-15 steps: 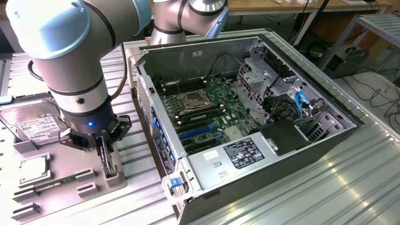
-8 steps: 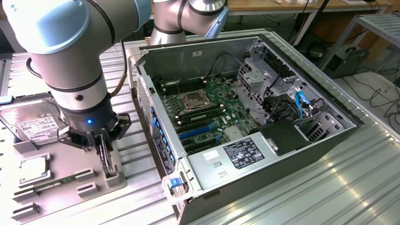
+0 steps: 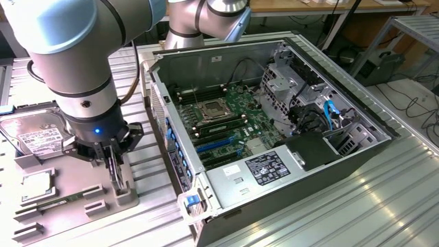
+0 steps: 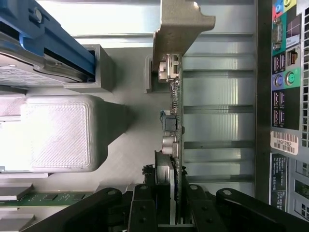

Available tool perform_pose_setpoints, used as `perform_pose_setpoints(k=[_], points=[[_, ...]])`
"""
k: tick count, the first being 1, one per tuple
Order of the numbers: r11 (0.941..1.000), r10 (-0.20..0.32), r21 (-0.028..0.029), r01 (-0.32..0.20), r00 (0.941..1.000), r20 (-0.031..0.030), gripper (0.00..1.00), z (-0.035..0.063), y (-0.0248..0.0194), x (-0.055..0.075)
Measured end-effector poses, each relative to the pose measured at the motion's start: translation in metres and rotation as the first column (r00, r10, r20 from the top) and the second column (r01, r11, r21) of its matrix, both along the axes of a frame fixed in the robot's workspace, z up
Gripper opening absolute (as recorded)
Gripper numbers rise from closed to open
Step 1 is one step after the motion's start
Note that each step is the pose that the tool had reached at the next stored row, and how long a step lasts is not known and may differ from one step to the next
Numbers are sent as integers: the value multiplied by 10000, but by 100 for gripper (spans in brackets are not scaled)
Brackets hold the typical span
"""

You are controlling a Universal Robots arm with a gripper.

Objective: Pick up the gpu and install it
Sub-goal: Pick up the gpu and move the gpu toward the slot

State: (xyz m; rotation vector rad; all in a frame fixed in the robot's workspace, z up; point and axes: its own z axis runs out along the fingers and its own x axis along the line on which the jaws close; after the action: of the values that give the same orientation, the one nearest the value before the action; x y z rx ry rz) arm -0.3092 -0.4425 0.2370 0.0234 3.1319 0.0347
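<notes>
1. Wrist view has the tool (image 4: 169, 200) clenched on the gpu (image 4: 173, 140). One finger presses each flat face, with the card edge-on between them and its bracket (image 4: 181, 29) at the far end.
2. The gpu stands on edge in the gray holder (image 3: 69, 172), just beside the case (image 3: 226, 56). I cannot tell whether its lower edge has left the slot.
3. The grip looks to sit away from the bracket end, and one face carries the fan. On such uneven faces the card could pivot or slip between the fingers.
4. The bracket sits close against a holder block (image 4: 153, 72). A lift that is not straight could snag there and drag the holder along.
5. A hard drive (image 3: 34, 136) and a memory stick (image 3: 58, 203) lie in the same holder, near the tool. A sideways sweep could knock them.
6. Inside the case, cables (image 3: 329, 116) hang near the motherboard (image 3: 226, 123). A tilted card could catch the case rim or miss the blue slots (image 3: 213, 144) and bend its contacts.
7. The table (image 3: 357, 206) is ribbed bright metal. It is hard and probably slick, so the holder might slide under a side load.
8. The room beyond is cluttered: a wooden bench (image 3: 309, 7), a metal rack (image 3: 412, 25), a black box (image 3: 377, 67) and loose floor cables at the exterior view's right.
</notes>
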Motion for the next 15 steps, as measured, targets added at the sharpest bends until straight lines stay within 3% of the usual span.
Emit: perform_pose_setpoints(k=[15], points=[[10000,0,0,0,10000,0,28,119,0,6]])
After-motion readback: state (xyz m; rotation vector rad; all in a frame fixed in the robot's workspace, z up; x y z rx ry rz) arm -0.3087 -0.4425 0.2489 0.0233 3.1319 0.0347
